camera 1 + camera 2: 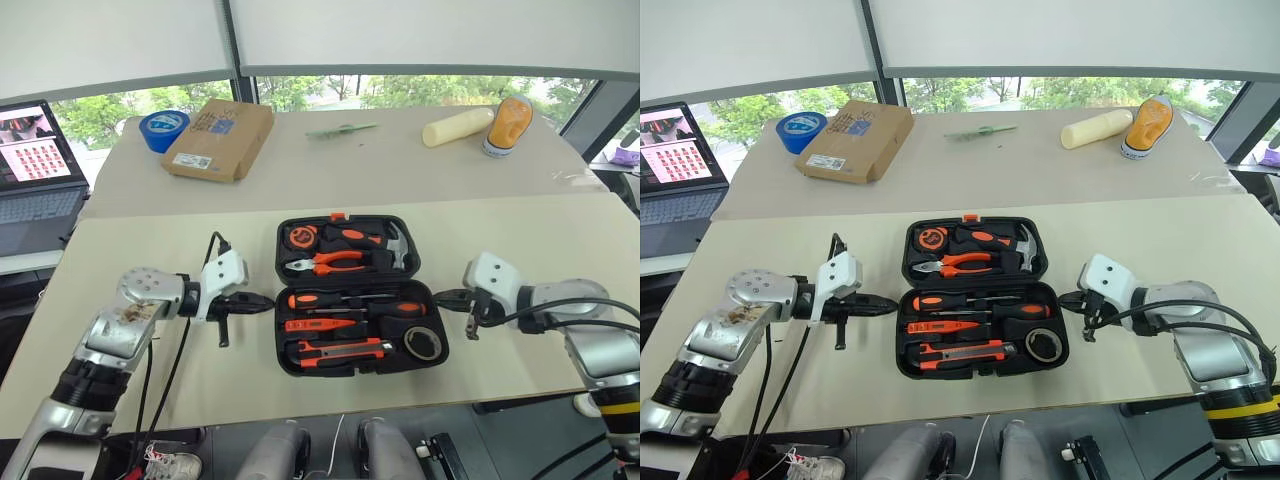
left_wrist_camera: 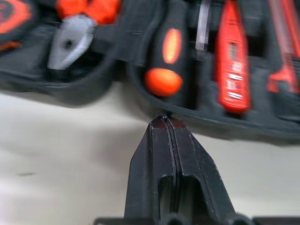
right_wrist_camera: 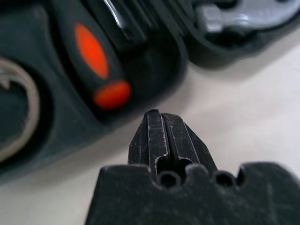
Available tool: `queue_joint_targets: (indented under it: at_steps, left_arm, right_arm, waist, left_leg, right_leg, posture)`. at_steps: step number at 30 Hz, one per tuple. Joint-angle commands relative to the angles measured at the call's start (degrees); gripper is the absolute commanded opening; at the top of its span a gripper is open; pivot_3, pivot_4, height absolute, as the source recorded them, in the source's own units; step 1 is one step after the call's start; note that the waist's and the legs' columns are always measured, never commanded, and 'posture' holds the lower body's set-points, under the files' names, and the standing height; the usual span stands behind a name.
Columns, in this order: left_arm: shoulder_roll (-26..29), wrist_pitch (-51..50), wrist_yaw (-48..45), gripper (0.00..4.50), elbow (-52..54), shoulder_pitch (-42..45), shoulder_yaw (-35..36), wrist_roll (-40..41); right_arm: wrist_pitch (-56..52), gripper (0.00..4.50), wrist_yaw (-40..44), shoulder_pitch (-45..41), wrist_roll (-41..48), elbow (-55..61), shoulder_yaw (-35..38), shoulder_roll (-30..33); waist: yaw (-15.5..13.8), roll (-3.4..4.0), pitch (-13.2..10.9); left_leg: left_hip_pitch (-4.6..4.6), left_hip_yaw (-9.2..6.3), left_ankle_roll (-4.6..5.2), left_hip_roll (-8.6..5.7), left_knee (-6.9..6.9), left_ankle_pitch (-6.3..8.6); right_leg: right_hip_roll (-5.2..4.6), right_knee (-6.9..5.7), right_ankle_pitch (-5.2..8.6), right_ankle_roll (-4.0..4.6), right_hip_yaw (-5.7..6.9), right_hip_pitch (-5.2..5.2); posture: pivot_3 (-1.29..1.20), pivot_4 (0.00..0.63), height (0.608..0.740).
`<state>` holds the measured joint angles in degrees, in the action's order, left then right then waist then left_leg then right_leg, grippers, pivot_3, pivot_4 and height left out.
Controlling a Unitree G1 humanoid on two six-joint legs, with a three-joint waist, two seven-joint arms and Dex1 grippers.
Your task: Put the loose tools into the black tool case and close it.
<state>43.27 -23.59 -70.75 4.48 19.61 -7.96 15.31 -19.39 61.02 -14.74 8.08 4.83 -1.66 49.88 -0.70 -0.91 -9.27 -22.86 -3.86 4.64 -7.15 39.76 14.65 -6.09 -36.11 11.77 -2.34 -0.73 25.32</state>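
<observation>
we see the black tool case point(image 1: 350, 295) lying open mid-table, loose tools point(image 1: 345, 325) slotted inside. our left gripper point(image 1: 262, 303) and right gripper point(image 1: 440, 297) flank it, fingers pressed together, empty. behind lie a cardboard box point(image 1: 220, 138) and blue tape roll point(image 1: 163, 129).

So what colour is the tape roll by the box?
Blue. The tape roll shows best in the left eye view.
</observation>
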Motion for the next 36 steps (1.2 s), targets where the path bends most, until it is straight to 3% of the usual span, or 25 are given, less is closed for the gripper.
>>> queue_joint_targets:
  at_steps: [1, 8, 17, 18, 24, 27, 28, 36]
  left_arm:
    - [1.38, -1.13, -1.41, 0.04, 6.46, -2.70, -0.19, 2.46]
    - [1.10, -2.32, 0.57, 0.04, 8.37, -4.85, 0.03, 2.64]
    - [3.87, -3.38, 3.98, 0.04, 0.96, -2.56, 4.43, 0.63]
    - [4.08, -5.23, 5.05, 0.28, -1.00, -1.12, 5.21, 0.77]
    - [-2.39, -27.08, 13.08, 1.99, -10.37, 13.28, 9.63, 7.89]
    - [-8.13, -35.91, 19.51, 3.17, -13.52, 19.73, 11.00, 9.15]
    - [-9.94, -38.03, 21.57, 3.24, -14.74, 21.44, 11.54, 9.35]
    - [-18.95, -42.00, 32.91, 3.24, -22.23, 26.83, 14.21, 8.97]
  right_arm:
    - [-0.95, 0.00, 2.04, 1.42, 4.43, 7.38, 1.87, 0.46]
    - [-1.73, 0.00, 1.62, 5.72, 4.79, 10.13, 3.09, 1.43]
    - [-1.12, 0.00, -4.40, 3.16, -0.38, 1.13, 5.82, 2.94]
    - [-2.56, 0.00, -4.55, 2.40, 0.46, 0.39, 6.56, 2.91]
    - [-16.12, 1.74, -7.36, -6.65, 5.87, -3.13, 7.25, -1.07]
    - [-22.49, 2.88, -11.65, -13.58, 6.33, -6.75, 6.44, -4.93]
    - [-24.78, 3.13, -13.12, -15.83, 6.58, -8.10, 6.46, -6.36]
    - [-34.90, 3.13, -21.86, -27.78, 8.35, -19.27, 8.41, -15.18]
  waist:
    - [0.05, 0.00, 0.00]
    - [-0.08, 0.00, 0.00]
    - [-0.03, 0.00, 0.00]
    - [-0.01, 0.00, 0.00]
    - [-0.07, -0.01, 0.00]
    - [-0.02, -0.02, 0.00]
    - [0.04, -0.03, 0.00]
    - [0.64, -0.03, 0.01]
  left_leg:
    - [-0.02, 0.00, 0.00, 0.01, 0.00, 0.00]
    - [0.03, 0.00, -0.07, 0.03, -0.04, 0.05]
    - [0.05, 0.00, -0.08, 0.02, -0.02, 0.06]
    - [0.04, 0.00, -0.09, 0.02, -0.02, 0.05]
    - [0.04, -0.02, -0.05, 0.02, 0.06, -0.01]
    - [0.04, -0.02, -0.02, -0.01, 0.08, -0.01]
    - [0.00, -0.01, -0.02, -0.01, 0.07, -0.01]
    - [-0.23, -0.01, -0.10, -0.01, 0.07, -0.08]
  right_leg:
    - [-0.01, -0.01, 0.00, 0.00, -0.01, 0.03]
    - [-0.04, 0.00, 0.00, 0.00, -0.01, -0.02]
    - [-0.01, 0.01, 0.00, 0.00, 0.00, -0.05]
    - [-0.01, 0.00, 0.00, 0.00, 0.00, -0.03]
    - [0.13, -0.04, 0.00, 0.00, 0.06, -0.06]
    - [0.07, -0.06, 0.00, -0.01, 0.05, -0.08]
    - [0.08, -0.06, -0.01, -0.01, 0.05, -0.04]
    - [-0.11, -0.17, -0.01, 0.00, -0.02, 0.29]
  posture:
    - [0.00, 0.150, 0.735]
    - [0.00, 0.150, 0.735]
    - [0.00, 0.150, 0.735]
    - [0.00, 0.150, 0.735]
    - [0.00, 0.150, 0.735]
    - [0.00, 0.150, 0.735]
    - [0.00, 0.150, 0.735]
    - [0.00, 0.150, 0.735]
